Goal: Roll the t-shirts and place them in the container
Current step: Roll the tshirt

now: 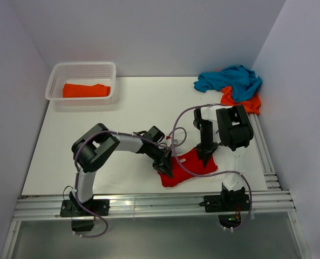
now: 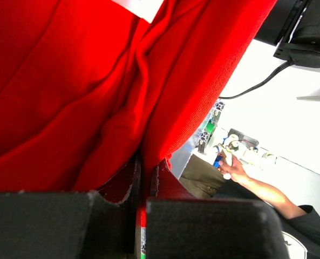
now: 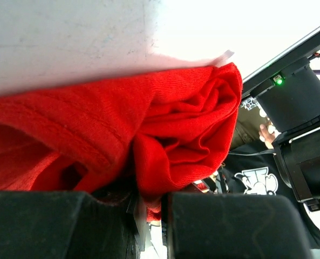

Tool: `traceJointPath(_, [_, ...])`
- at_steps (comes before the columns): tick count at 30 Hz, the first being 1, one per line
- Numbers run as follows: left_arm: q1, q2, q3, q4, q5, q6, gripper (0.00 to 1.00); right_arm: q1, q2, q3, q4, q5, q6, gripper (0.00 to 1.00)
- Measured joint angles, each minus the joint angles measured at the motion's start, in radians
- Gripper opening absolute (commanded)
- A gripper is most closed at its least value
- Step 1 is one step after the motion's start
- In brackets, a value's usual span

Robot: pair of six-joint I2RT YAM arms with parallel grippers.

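Nearest us, left gripper (image 1: 167, 170) and right gripper (image 1: 204, 156) are both pinched shut on the red t-shirt (image 1: 191, 168), bunched near the front. If we pull unevenly, those thin folds could slip free. Farther back, the teal t-shirt (image 1: 230, 80) and orange t-shirt (image 1: 250, 102) lie heaped at far right.

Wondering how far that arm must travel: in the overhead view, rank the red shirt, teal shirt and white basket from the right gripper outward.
1. red t-shirt, gripped by the right gripper, near edge.
2. teal t-shirt, far right corner.
3. white basket, far left corner.
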Motion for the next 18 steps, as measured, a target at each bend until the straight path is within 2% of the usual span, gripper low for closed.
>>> traceJointPath(1, [-0.005,-0.003,0.002,-0.001,-0.007,-0.004,0.01,-0.002,0.000,0.002,-0.001,0.000,0.000,0.11])
traceJointPath(3, [-0.005,-0.002,0.011,-0.007,-0.010,-0.005,0.01,-0.007,0.003,0.013,-0.006,-0.001,0.000,0.30])
traceJointPath(5, [-0.002,0.002,0.022,-0.023,-0.010,-0.006,0.01,-0.014,0.010,0.031,-0.014,0.003,-0.006,0.32])
traceJointPath(11, [0.009,0.018,0.050,-0.074,-0.004,-0.014,0.01,-0.039,0.017,0.092,-0.032,0.035,-0.033,0.50])
traceJointPath(14, [0.014,0.027,0.062,-0.098,0.000,-0.027,0.01,-0.062,0.000,0.113,-0.027,0.048,-0.050,0.64])
traceJointPath(15, [0.015,0.032,0.066,-0.105,0.006,-0.032,0.01,-0.069,-0.011,0.119,-0.018,0.057,-0.053,0.75])
traceJointPath(18, [0.022,0.045,0.068,-0.127,0.024,-0.055,0.01,-0.096,-0.079,0.148,0.027,0.094,-0.068,0.77])
